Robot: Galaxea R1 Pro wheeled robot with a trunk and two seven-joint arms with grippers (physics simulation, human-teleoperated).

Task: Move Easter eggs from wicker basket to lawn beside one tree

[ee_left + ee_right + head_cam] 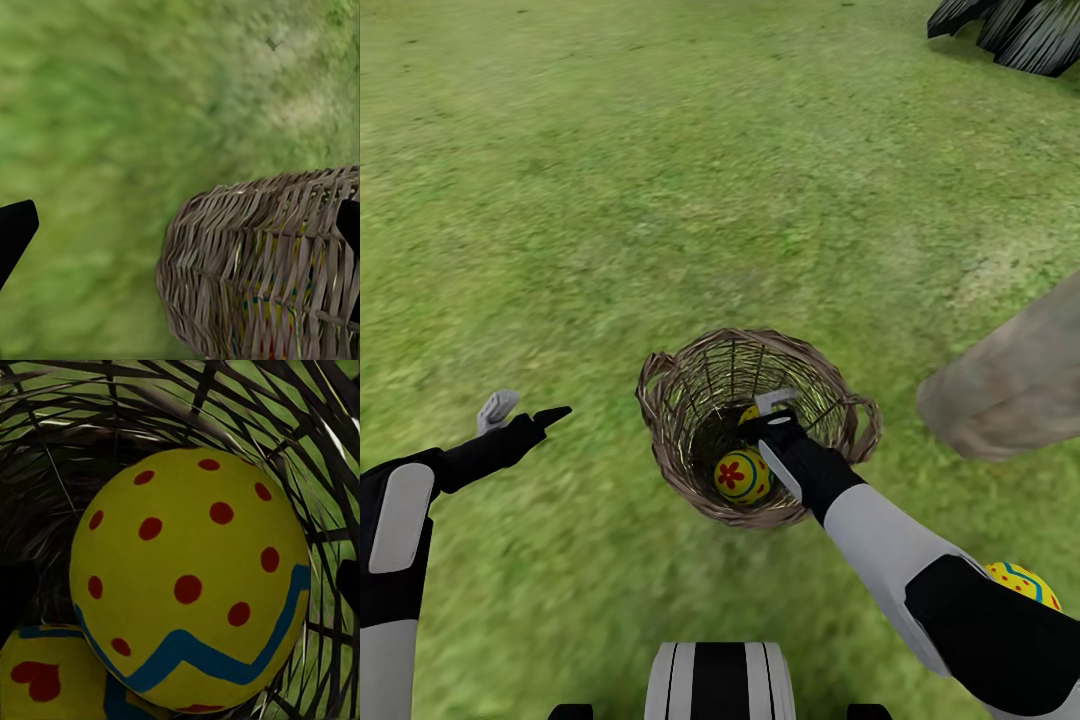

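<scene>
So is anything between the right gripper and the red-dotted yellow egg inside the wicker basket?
Nothing visible: the right gripper is inside the brown woven wicker basket, and the glossy yellow egg with red dots and a blue zigzag sits straight ahead between its fingers.

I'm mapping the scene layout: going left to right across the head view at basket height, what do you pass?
Left gripper over the mottled green lawn → round brown woven wicker basket → right gripper reaching inside it → thick grey-brown mottled tree trunk.
</scene>
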